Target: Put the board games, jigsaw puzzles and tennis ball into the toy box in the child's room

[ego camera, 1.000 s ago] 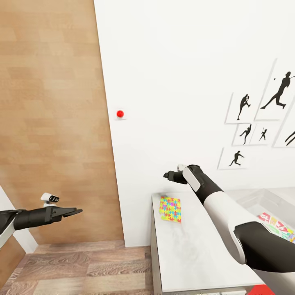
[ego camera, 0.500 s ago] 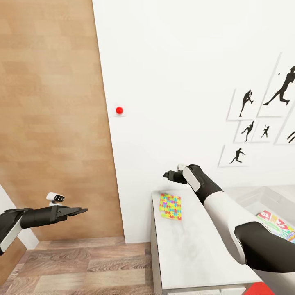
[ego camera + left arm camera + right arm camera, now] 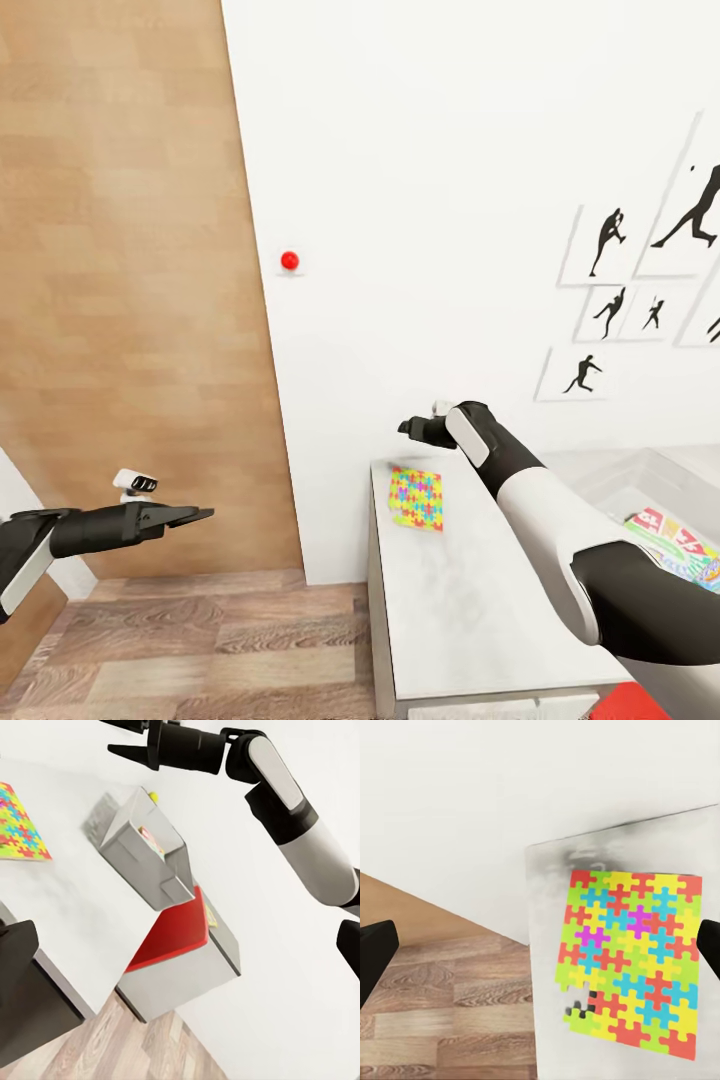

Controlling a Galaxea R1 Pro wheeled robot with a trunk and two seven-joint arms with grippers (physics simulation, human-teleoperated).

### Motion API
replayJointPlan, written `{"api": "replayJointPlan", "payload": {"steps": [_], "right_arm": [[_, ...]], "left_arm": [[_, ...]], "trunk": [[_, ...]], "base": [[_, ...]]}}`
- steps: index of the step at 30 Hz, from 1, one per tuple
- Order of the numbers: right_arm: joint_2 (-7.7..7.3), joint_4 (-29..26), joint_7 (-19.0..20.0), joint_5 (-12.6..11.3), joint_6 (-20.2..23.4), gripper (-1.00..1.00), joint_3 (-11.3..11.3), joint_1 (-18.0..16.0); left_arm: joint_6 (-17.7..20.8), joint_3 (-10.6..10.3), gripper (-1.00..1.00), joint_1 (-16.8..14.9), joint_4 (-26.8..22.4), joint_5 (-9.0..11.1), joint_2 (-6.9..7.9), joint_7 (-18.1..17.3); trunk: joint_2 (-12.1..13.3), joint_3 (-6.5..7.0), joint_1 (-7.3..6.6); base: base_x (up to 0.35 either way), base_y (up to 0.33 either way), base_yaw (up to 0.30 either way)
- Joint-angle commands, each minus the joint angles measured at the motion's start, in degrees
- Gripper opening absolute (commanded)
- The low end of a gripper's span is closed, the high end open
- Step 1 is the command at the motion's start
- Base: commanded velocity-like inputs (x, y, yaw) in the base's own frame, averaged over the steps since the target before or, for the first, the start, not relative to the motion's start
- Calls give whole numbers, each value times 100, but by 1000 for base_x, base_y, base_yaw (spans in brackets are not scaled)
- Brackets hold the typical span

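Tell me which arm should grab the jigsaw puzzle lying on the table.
Right. The right gripper hangs above the table, close over the jigsaw puzzle, which lies between its fingertips in the right wrist view. The left gripper is off the table's side, over the floor.

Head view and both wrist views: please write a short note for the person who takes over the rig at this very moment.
Left claw: holds nothing, out over the floor left of the table; open or shut cannot be told.
Right claw: open, empty, above the table's far end.
One jigsaw puzzle lies flat on the table just below the right claw.
Toy box stands on the table to the right; a board game with red lettering is inside.
Left to do: pick up this puzzle and put it in the box. Other toys are not confirmed.
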Motion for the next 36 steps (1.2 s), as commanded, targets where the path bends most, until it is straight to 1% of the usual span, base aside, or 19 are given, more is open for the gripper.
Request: {"api": "replayJointPlan", "payload": {"steps": [1, 10, 20, 36], "right_arm": [[-2, -7, -52, -59, 12, 100, 26, -7], [-20, -21, -52, -60, 36, 100, 30, -18], [-85, -28, -28, -62, 56, 100, 42, -20], [-84, -37, -31, -62, 57, 100, 37, -19]], "left_arm": [[61, -23, 100, -7, 1, 25, 8, -14], [61, -17, 100, -7, 1, 21, 7, -14], [68, -23, 100, -7, 5, 27, -1, -14], [62, -26, 100, -7, 123, 28, -8, -14]], "trunk": [[-14, -23, 4], [-14, -109, 4], [-14, -203, 4], [-14, -355, 4]], "base": [[0, 0, 0], [0, 0, 0], [0, 0, 0], [0, 0, 0]]}}
